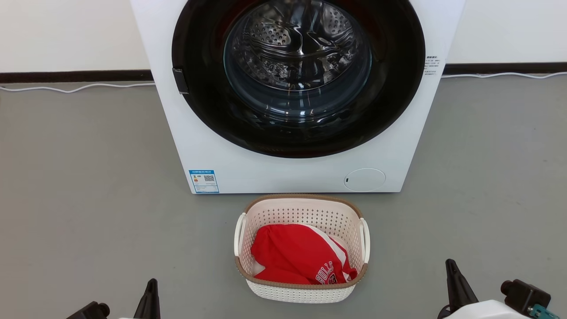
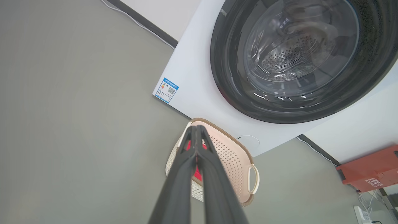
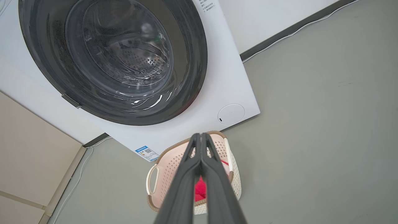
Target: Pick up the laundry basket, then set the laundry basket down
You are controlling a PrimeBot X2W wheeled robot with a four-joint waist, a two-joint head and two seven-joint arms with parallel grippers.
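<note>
Laundry basket (image 1: pixel 301 293) w/ red shirt (image 1: pixel 292 254) sat on floor (image 1: pixel 88 199) before washer (image 1: pixel 283 173); L gripper (image 2: pixel 196 128) & R gripper (image 3: pixel 201 135) both clenched, empty.

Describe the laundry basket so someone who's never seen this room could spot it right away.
Find the big white washing machine with the round dark door. On the grey floor directly before it sits the laundry basket: small, cream, perforated, brown-rimmed, with red clothing inside.

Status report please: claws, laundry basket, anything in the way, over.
Both shut, empty: left claw, right claw. On floor, untouched: laundry basket, red shirt inside. Close behind it: washer; side handles free.
</note>
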